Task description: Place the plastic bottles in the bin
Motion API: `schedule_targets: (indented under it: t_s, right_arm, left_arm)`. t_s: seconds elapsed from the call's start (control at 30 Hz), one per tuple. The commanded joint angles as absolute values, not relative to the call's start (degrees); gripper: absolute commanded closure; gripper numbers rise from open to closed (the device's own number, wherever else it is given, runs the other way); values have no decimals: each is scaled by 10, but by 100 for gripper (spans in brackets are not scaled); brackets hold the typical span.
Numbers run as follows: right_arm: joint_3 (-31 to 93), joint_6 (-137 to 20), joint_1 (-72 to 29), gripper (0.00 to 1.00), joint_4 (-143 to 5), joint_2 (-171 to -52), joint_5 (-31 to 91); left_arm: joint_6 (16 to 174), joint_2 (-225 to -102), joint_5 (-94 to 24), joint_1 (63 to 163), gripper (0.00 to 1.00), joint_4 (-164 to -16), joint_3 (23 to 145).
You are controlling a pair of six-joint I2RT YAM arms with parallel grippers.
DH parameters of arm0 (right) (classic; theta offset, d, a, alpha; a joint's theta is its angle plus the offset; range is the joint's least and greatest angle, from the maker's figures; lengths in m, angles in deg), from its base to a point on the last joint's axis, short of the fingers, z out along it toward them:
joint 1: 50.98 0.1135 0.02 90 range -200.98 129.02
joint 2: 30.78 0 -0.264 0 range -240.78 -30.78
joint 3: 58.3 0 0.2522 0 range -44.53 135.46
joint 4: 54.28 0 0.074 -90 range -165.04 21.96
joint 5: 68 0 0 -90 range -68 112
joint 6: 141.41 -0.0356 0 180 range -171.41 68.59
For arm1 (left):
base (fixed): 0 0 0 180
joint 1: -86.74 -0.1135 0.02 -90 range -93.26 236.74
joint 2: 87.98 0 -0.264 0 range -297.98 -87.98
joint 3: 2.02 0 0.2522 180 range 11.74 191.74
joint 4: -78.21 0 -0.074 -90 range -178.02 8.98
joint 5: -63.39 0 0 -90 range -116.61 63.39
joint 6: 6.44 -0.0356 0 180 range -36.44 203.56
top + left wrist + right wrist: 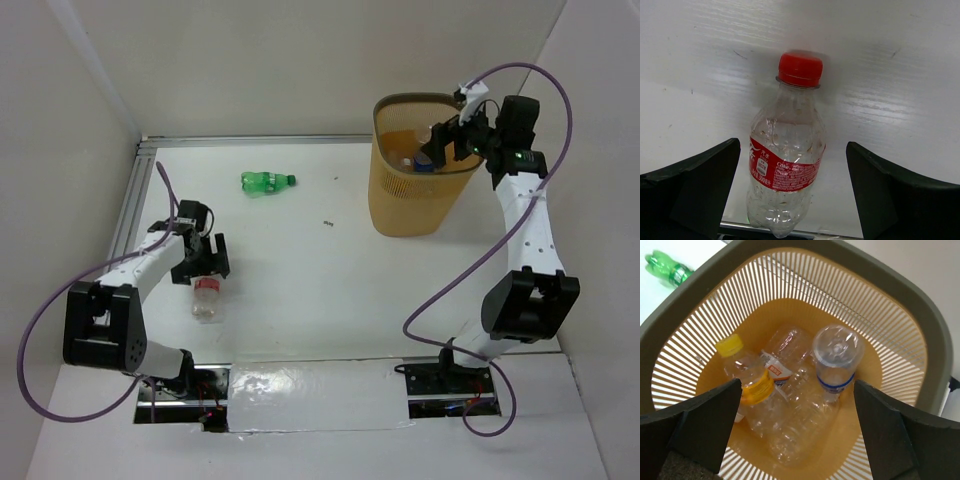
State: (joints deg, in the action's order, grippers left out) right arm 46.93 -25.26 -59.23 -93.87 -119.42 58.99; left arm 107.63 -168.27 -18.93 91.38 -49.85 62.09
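Note:
A clear bottle with a red cap and red label [207, 297] lies on the table at the left. My left gripper [200, 262] is open over it; in the left wrist view the bottle [786, 160] lies between the two spread fingers [695, 187], untouched. A green bottle [266, 182] lies at the back middle, also in the right wrist view [667, 267]. The orange-tan bin [412, 200] stands at the back right. My right gripper [446, 140] is open and empty above its mouth. Inside the bin [690, 300] lie several clear bottles: one yellow-capped [735, 357], one blue-banded [836, 360].
White walls close in the table on the left, back and right. A metal rail [255, 141] runs along the back edge. A small dark speck [328, 224] lies on the table left of the bin. Purple cables hang from both arms.

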Motion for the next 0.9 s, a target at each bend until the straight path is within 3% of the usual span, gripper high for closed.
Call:
schedule_targets:
  t_s: [0.0, 0.2, 0.3, 0.33, 0.43, 0.5, 0.63, 0.87]
  right_arm:
    - [501, -294, -618, 0, -920, -1170, 644]
    - [501, -324, -659, 0, -915, -1159, 687]
    - [501, -324, -664, 0, -915, -1153, 697]
    - [501, -324, -664, 0, -921, -1153, 697]
    - [487, -319, -670, 0, -927, -1143, 710]
    - [474, -313, -670, 0, -933, -1138, 730]
    - [459, -285, -670, 0, -942, -1120, 781]
    - [429, -139, -670, 0, -1027, -1090, 919]
  left_arm:
    - [1072, -1709, -183, 917, 0, -483, 646]
    - [1078, -1751, -171, 927, 0, -483, 657]
    - [1083, -1759, -166, 932, 7, -483, 657]
    - [1083, -1759, -166, 932, 12, -483, 657]
    - [1083, -1759, -166, 932, 49, -483, 657]
    - [1083, -1747, -166, 932, 64, -483, 657]
    - [1083, -1718, -172, 946, 68, -461, 675]
    - [1112, -1656, -231, 1022, 75, -434, 828]
